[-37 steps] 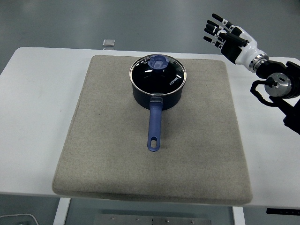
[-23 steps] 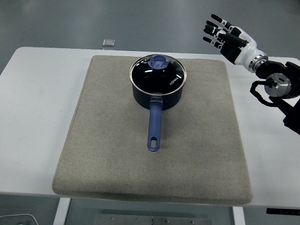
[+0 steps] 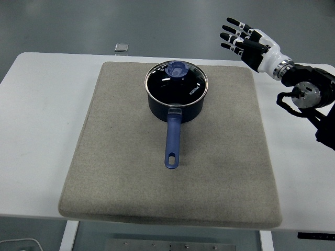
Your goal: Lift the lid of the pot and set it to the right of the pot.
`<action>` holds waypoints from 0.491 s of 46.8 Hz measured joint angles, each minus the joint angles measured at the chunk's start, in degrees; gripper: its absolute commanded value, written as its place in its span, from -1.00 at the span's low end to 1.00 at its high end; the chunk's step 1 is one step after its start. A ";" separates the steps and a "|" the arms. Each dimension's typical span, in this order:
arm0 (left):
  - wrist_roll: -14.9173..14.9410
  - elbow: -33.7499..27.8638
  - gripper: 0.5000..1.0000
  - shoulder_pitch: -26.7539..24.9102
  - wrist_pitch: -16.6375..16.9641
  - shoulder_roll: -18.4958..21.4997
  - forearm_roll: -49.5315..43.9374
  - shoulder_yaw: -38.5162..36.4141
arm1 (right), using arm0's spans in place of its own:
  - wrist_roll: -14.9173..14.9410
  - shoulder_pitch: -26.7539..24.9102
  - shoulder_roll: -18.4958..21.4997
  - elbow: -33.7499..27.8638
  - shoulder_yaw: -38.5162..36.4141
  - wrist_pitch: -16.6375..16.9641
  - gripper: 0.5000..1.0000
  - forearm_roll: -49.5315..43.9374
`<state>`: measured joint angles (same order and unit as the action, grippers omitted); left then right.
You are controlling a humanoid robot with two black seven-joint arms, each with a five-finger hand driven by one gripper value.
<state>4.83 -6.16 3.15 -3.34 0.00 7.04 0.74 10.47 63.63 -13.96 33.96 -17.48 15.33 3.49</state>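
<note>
Pot (image 3: 176, 100): dark blue, upright on the mat's far half, about centred left to right; handle (image 3: 172, 141) pointing toward the near edge, clear of any reach from the right.
Lid (image 3: 176, 82): glass with metal rim, seated flat on the pot and closing it; not yet lifted.
Knob (image 3: 177, 68): blue, at the lid's far side as seen, free on all sides; likely the grip point.
Contents: hidden; dark through the glass, only glare visible.
Mat (image 3: 125, 157): grey, square, covering about the middle half of the desk; bare stretch to the right of the pot, a fit landing place for the lid.
Desk (image 3: 36, 104): white, carrying the mat.
Right hand (image 3: 246, 42): raised past the mat's far right corner, well apart from the pot; fingers spread wide, holding nothing, palm toward the pot, apparently posed for approach.
Left hand: out of view.
Small object (image 3: 121, 47): grey, square, beyond the desk's far edge; kind unclear.
Stage: approach, by judgement; grasp and lift both ahead.
</note>
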 measured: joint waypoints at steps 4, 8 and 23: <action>0.00 0.01 1.00 -0.01 0.00 0.00 0.00 0.01 | 0.66 0.73 -0.01 0.04 0.51 0.38 0.61 -0.69; 0.00 0.01 1.00 0.01 0.00 0.00 0.00 0.04 | 1.02 1.86 0.04 0.13 0.85 0.49 0.61 -2.25; 0.00 0.01 1.00 0.02 0.00 0.00 0.00 0.03 | 1.94 5.63 0.05 0.59 1.95 0.57 0.61 -13.02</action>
<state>4.83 -6.15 3.17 -3.33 0.00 7.04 0.77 12.41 69.26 -13.91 34.55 -15.54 15.89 -9.53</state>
